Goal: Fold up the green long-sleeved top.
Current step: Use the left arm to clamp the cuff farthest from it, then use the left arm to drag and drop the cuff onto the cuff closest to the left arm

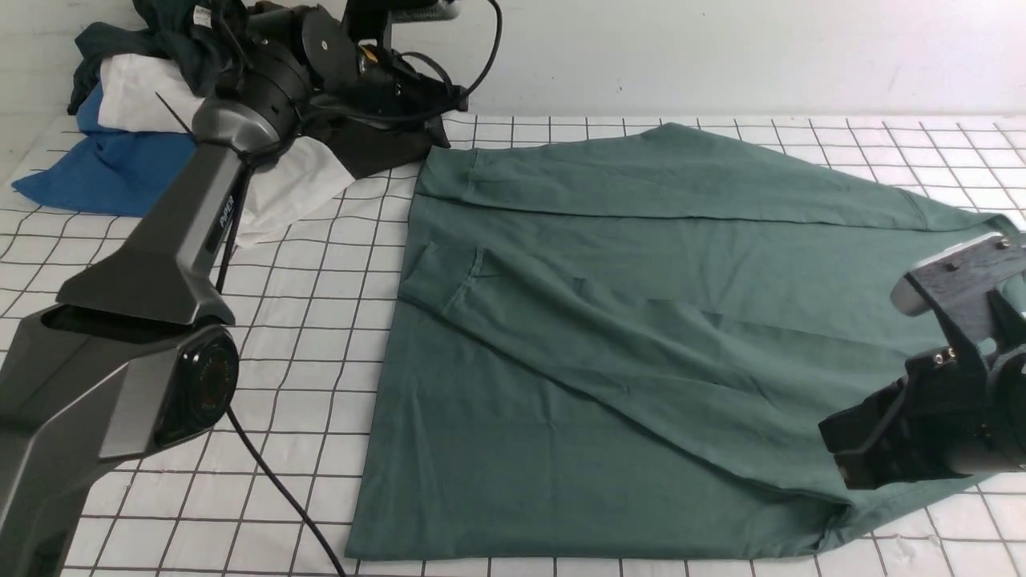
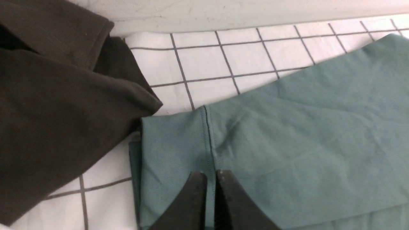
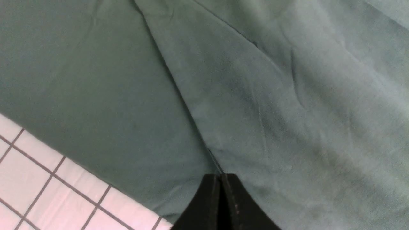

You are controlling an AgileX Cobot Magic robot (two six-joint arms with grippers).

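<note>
The green long-sleeved top (image 1: 641,320) lies flat on the gridded table, both sleeves folded across its body. My left gripper shows at the top's far left corner in the front view. In the left wrist view it (image 2: 211,174) is open a sliver above the stitched cuff end of the top (image 2: 287,127), at the far left corner. My right gripper (image 1: 842,473) is low at the near right part of the top. In the right wrist view it (image 3: 220,175) is shut where the folded sleeve's edge (image 3: 179,92) runs into its tips.
A pile of other clothes sits at the far left: a bright blue garment (image 1: 104,172), white cloth (image 1: 144,96) and dark cloth (image 1: 377,148), the last also in the left wrist view (image 2: 64,105) beside the cuff. A black cable (image 1: 280,489) trails over the table. The wall (image 1: 721,56) runs behind.
</note>
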